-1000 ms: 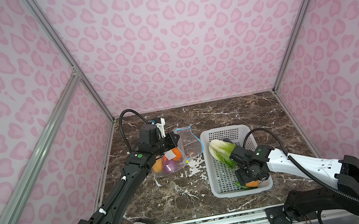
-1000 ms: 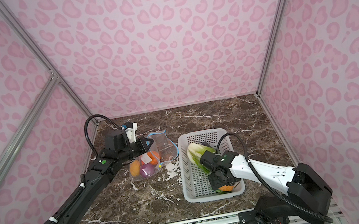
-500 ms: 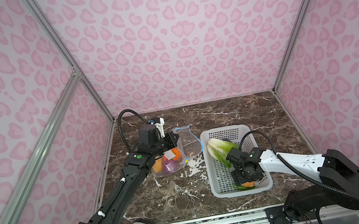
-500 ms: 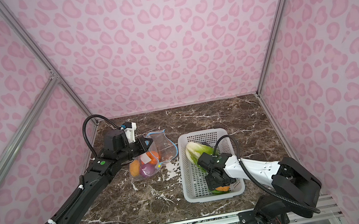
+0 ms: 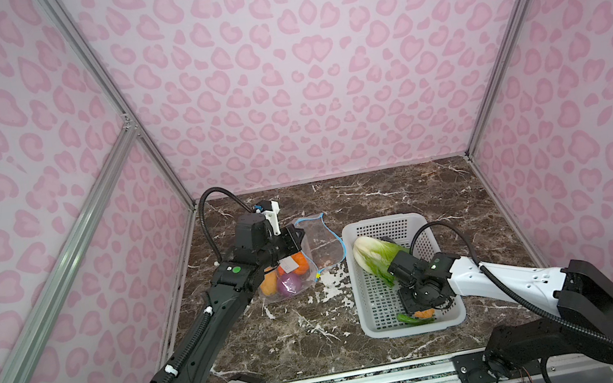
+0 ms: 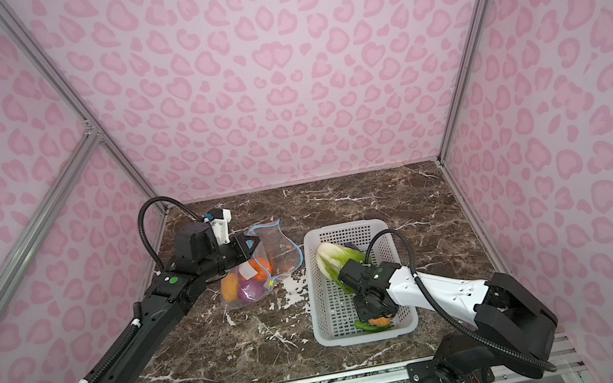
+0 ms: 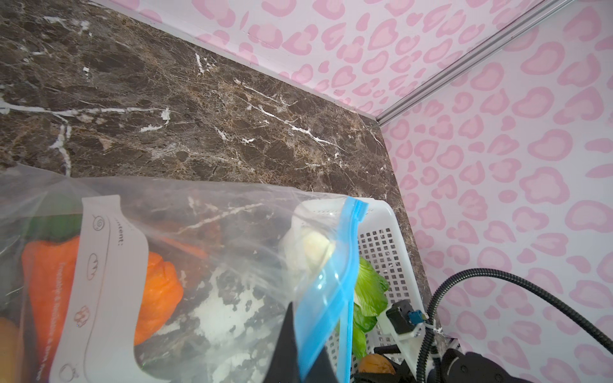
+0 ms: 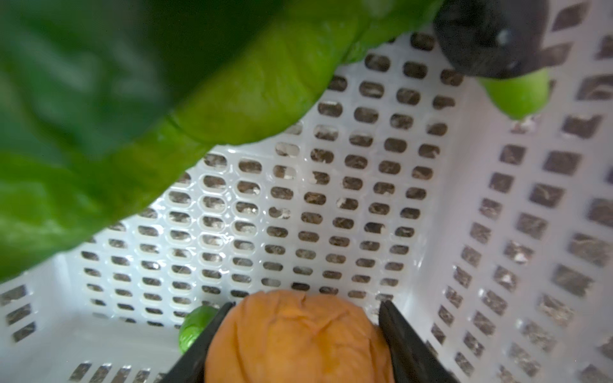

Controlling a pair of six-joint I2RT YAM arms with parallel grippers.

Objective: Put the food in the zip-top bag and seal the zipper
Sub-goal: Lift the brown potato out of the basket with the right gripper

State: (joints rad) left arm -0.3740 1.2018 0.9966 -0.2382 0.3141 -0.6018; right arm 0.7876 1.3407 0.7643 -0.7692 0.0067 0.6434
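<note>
Right hand (image 8: 305,306) was clamped on a potato (image 8: 298,341) in the basket (image 8: 331,199), and transfer into the zip-top bag (image 5: 319,241), pinched by the left hand (image 5: 297,240), was judged due next.

— Where is there free room in a top view?
— Bare worktop (image 5: 402,193) along the top and at lower centre.
— And what blocks the way?
— The zip-top bag (image 5: 315,241) left of centre, the basket (image 5: 381,221) to its right. The cabbage (image 5: 369,251) fills the basket's upper left. The right end effector (image 5: 421,308), clasped round a potato (image 5: 425,313), fills its lower right.
</note>
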